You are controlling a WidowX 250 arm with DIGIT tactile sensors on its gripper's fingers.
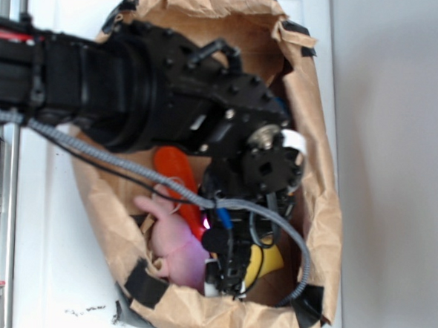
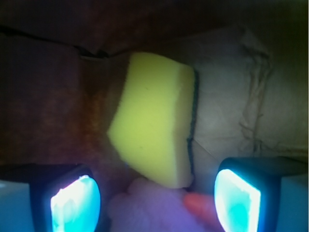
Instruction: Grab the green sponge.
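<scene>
The green sponge (image 2: 154,118), a yellow foam block with a thin dark green layer along its right edge, lies in the brown paper bag (image 1: 318,192). In the exterior view only a yellow piece of the green sponge (image 1: 261,262) shows beside the arm. My gripper (image 2: 157,200) is open, its two glowing pads wide apart at the bottom of the wrist view. The sponge's lower tip sits just above the gap between them, touching neither pad. In the exterior view my gripper (image 1: 227,272) reaches down into the bag near its front wall.
A pink plush toy (image 1: 177,247) lies in the bag left of the gripper, its pink fabric (image 2: 145,208) showing between the pads. An orange-red toy (image 1: 177,173) lies behind it. The bag's walls stand close around the arm. The bag rests on a white surface (image 1: 49,265).
</scene>
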